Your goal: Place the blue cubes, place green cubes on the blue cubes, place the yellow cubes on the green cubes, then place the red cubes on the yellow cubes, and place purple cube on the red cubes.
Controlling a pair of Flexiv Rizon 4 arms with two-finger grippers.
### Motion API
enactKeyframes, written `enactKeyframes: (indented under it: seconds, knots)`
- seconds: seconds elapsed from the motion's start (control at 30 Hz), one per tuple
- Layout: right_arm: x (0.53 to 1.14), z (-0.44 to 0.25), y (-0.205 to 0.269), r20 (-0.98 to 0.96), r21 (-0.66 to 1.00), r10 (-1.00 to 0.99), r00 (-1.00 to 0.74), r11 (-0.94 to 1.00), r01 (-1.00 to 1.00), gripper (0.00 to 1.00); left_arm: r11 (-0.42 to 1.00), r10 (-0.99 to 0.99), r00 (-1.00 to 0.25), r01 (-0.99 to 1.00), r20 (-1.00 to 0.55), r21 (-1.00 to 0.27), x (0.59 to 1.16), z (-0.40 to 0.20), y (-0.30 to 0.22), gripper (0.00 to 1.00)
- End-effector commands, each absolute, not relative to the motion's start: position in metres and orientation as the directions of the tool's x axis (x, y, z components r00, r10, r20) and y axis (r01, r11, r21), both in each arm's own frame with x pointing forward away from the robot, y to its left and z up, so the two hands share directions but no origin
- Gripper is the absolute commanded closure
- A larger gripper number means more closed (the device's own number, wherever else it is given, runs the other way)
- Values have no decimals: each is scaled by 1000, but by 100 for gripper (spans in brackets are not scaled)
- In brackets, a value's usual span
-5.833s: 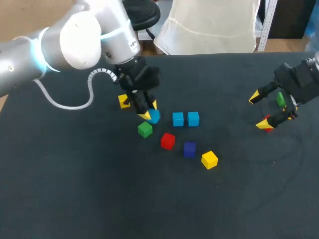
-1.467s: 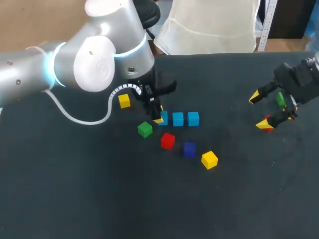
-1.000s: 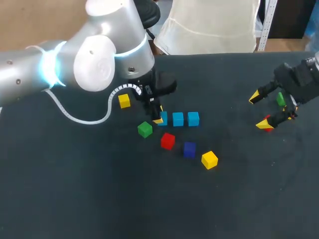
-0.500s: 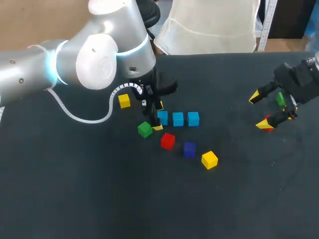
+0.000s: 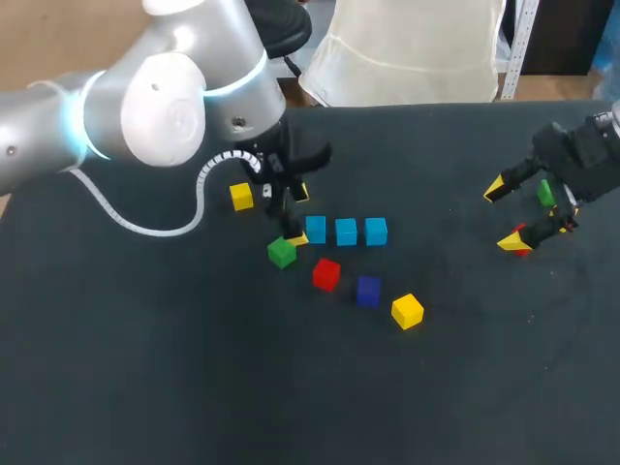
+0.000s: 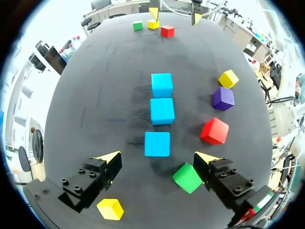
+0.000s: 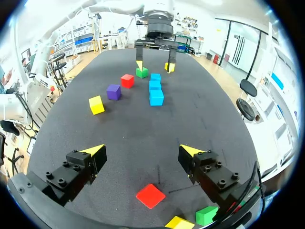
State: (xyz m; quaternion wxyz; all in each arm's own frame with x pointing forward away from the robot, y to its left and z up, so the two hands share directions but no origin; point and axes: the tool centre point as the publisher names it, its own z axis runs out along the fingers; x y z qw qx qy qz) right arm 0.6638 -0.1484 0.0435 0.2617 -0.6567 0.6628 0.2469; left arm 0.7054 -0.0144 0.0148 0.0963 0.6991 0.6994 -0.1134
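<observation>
Left claw (image 5: 296,216) back; three blue cubes (image 5: 346,231)

No text, label, number or sign can be read in any view.

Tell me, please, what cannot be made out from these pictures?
- Head view: the right gripper covers the right-side yellow cube almost entirely; it shows better in the left wrist view, and in the right wrist view, cut by the rim.
- Head view: that gripper's fingers half hide the right-side green cube and right-side red cube.
- Left wrist view: a finger of the left gripper overlaps the near green cube; touching or apart cannot be told.
</observation>
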Motion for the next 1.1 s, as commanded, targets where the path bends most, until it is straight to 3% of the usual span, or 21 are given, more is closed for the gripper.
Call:
enactKeyframes:
  seconds: [0.03,0.77,0.83,0.87,0.9,0.93,1.1]
  knots:
    - [664,43,-149,-673,-17,-740,1,14,-1000,0,-2,955,-3,1000,-297,-18,702,15,-12,0]
    - [664,43,-149,-673,-17,-740,1,14,-1000,0,-2,955,-3,1000,-297,-18,702,15,-12,0]
    - [664,43,-149,-673,-17,-740,1,14,-1000,0,-2,955,-3,1000,-297,-18,702,15,-12,16]
    - [664,43,-149,-673,-17,-740,1,14,-1000,0,-2,955,-3,1000,-297,-18,702,15,-12,60]
    - [664,43,-149,-673,-17,-740,1,14,-1000,0,-2,955,-3,1000,-297,-18,702,15,-12,93]
    - [664,43,-149,-673,-17,-740,1,14,-1000,0,-2,955,-3,1000,-297,-18,702,15,-12,100]
    - [664,43,-149,-673,-17,-740,1,14,-1000,0,-2,955,-3,1000,-297,-18,702,15,-12,100]
